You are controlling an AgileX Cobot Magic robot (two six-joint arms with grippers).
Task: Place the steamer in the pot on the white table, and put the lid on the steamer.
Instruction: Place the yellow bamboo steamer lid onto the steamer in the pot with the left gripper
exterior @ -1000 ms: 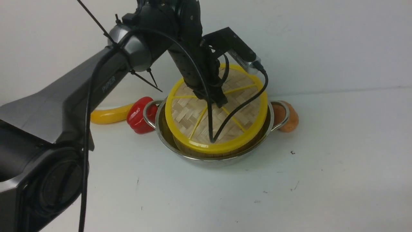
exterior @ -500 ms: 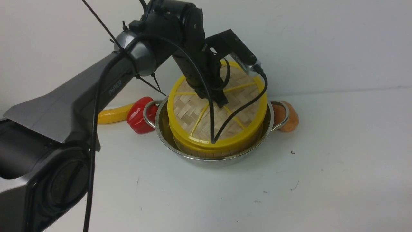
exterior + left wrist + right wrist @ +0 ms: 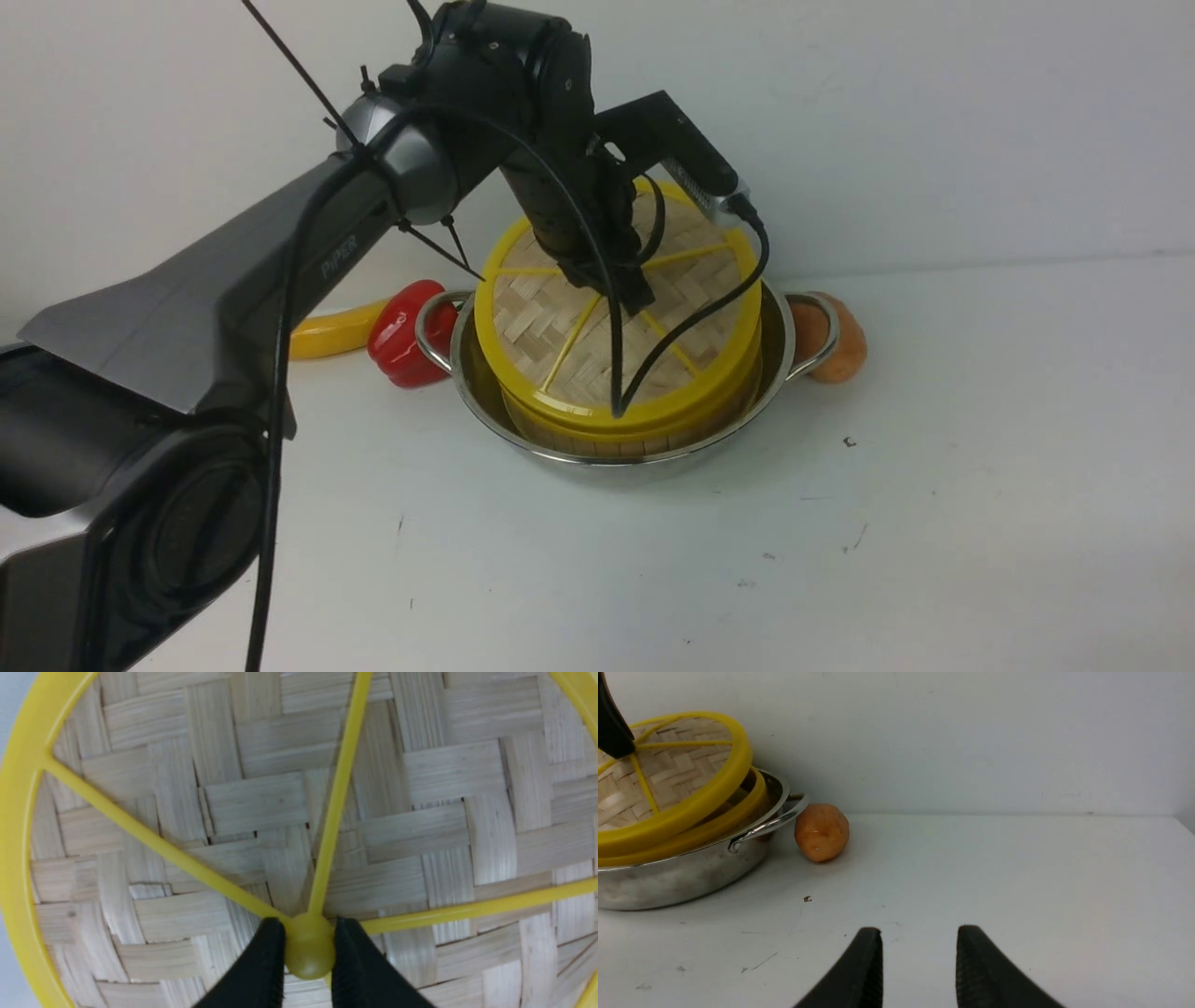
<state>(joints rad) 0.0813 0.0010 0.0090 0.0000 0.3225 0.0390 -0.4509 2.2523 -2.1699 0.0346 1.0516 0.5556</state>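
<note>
The steel pot stands on the white table. The bamboo steamer sits inside it, its contents hidden. The woven lid with yellow rim and spokes lies tilted on the steamer, its far side still raised, as the right wrist view shows on the lid. My left gripper is shut on the lid's yellow centre knob. My right gripper is open and empty, low over the table to the right of the pot; it does not show in the front view.
A red pepper and a yellow banana lie left of the pot. An orange round fruit touches the pot's right handle. A white wall stands close behind the pot.
The left gripper has lowered the lid onto the steamer and shifted it slightly left; its near edge now rests on the steamer rim.
</note>
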